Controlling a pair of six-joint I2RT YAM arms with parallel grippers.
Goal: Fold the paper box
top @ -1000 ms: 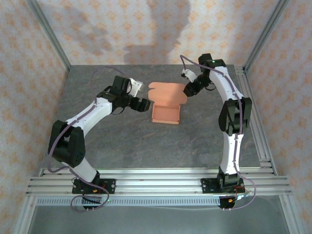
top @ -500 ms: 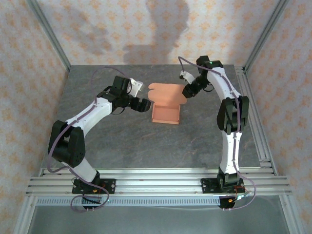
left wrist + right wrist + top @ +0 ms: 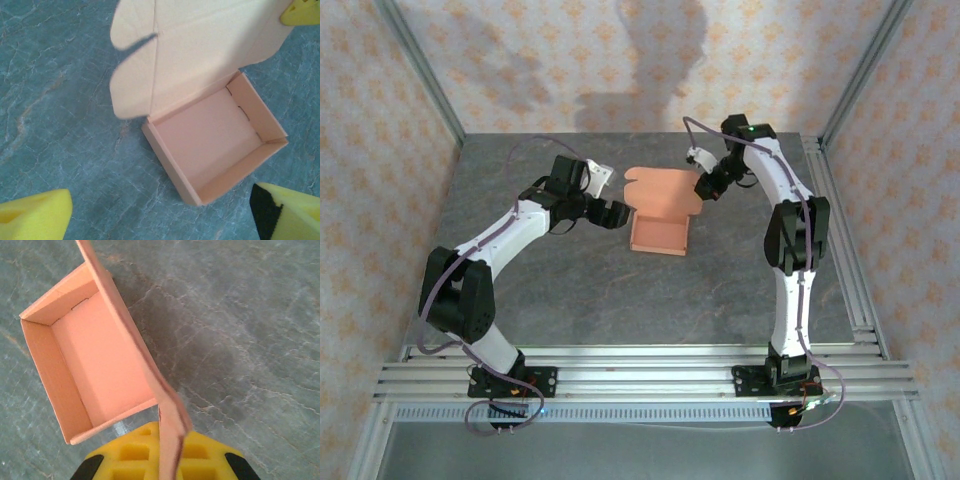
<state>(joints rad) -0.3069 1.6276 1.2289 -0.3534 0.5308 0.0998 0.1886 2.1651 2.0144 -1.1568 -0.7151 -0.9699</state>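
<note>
We see the paper box on the far half of the desk, between the two arms. It is thin salmon-orange cardboard with a matte, faintly fibrous face. It forms a shallow rectangular tray with four upright walls, and a wide lid panel is hinged along the far wall and stands open. The lid ends in rounded side flaps. The desk is a grey-blue surface veined like marble, and the walls around it carry pale peach wallpaper with a repeated floral motif.

The right end effector is clamped on the lid's right edge. In the right wrist view the cardboard, seen edge-on, runs down into the seam between its yellow foam pads, which are moulded in square cells. The left end effector is spread wide just beside the tray's left wall and holds nothing. Its yellow pads sit at the lower corners of the left wrist view.

From above, the box reads as a plain tray and lid. The left wrist view adds a crease line setting the flaps off from the lid panel, small slits cut in one inner wall, and a yellow pad of the right end effector at the lid's corner. The right wrist view shows how thin the sheet is.
</note>
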